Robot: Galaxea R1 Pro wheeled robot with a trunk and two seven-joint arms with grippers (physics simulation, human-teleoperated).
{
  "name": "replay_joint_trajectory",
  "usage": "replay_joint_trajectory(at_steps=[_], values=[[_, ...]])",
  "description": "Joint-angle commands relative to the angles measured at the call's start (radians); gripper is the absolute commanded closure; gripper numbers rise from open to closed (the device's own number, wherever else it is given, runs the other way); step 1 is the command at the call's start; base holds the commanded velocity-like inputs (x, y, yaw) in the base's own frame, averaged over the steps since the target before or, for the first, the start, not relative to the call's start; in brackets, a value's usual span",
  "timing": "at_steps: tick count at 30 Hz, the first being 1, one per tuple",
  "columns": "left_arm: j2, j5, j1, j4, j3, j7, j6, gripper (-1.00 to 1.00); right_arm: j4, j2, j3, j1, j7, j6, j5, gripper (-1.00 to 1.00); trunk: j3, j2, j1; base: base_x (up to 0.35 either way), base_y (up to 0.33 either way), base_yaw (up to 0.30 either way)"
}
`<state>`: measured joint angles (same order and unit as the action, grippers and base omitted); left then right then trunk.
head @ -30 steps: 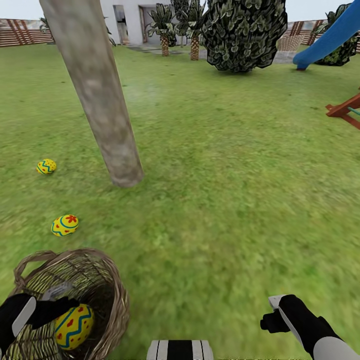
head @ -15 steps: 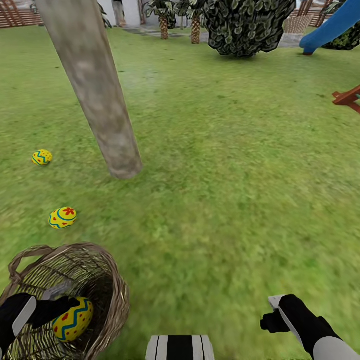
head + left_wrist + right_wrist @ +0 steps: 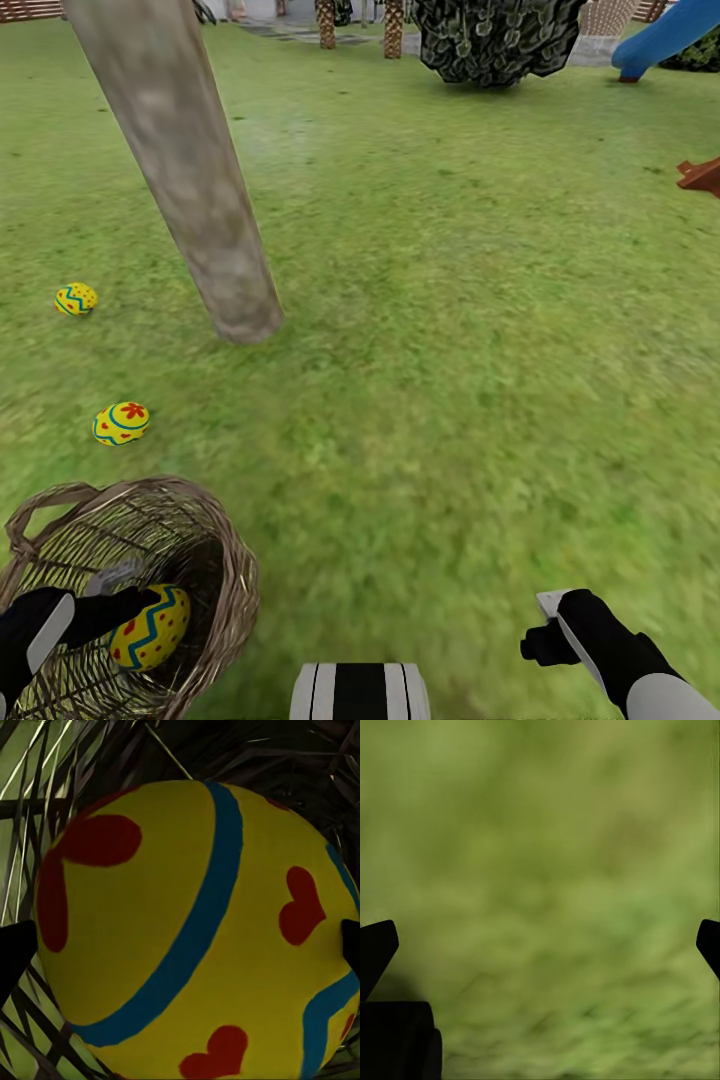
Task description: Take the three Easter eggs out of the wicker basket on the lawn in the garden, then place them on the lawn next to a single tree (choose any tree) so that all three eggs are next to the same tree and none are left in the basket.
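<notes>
The wicker basket (image 3: 215,560) stands on the lawn (image 3: 450,380) at the near left. One Easter egg (image 3: 150,627), yellow with blue zigzag and red marks, lies inside it. My left gripper (image 3: 128,597) reaches into the basket and is open. In the left wrist view the egg (image 3: 187,930) sits between the two fingertips (image 3: 13,952). Two more Easter eggs (image 3: 121,423) (image 3: 76,298) lie on the grass left of the tree (image 3: 200,200). Low at the near right, my right gripper (image 3: 545,625) hangs open over bare grass (image 3: 547,870).
A dark bush (image 3: 495,40) and thin palm-like trunks (image 3: 392,25) stand at the far end. The blue slide (image 3: 665,35) and a red-brown playset beam (image 3: 703,175) are at the far right. Open grass stretches right of the tree.
The whole view has tilted down, so the garden has slid up the picture. The egg in the basket now sits closer in between my left fingers. The right arm holds its place.
</notes>
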<state>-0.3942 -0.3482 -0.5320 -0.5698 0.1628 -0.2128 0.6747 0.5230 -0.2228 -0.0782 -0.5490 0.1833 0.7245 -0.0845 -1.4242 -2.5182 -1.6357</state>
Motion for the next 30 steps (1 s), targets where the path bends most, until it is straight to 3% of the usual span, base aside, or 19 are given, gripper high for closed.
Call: replay_joint_trajectory(at_steps=[1, 5, 6, 30], values=[[0.001, 0.001, 0.0, -0.001, 0.004, -0.004, 0.006, -1.0, 0.002, -0.001, -0.005, 0.0, 0.007, 0.004, -0.009, -1.0, -0.001, 0.0, 0.0, 0.0, 0.0, 0.0], [0.001, -0.001, 0.0, 0.02, 0.006, -0.004, 0.004, -1.0, 0.002, -0.001, -0.005, 0.0, 0.007, 0.004, -0.009, -1.0, -0.001, 0.0, 0.0, 0.0, 0.0, 0.0], [0.002, -0.001, 0.0, 0.027, 0.008, -0.004, 0.003, 1.0, 0.002, -0.001, -0.005, 0.0, 0.007, 0.004, -0.009, -1.0, -0.001, 0.0, 0.0, 0.0, 0.0, 0.0], [0.009, -0.003, 0.0, 0.033, 0.006, -0.005, 0.002, 1.0, 0.002, -0.001, -0.005, 0.0, 0.007, 0.004, -0.009, -1.0, -0.001, 0.0, 0.0, 0.0, 0.0, 0.0]])
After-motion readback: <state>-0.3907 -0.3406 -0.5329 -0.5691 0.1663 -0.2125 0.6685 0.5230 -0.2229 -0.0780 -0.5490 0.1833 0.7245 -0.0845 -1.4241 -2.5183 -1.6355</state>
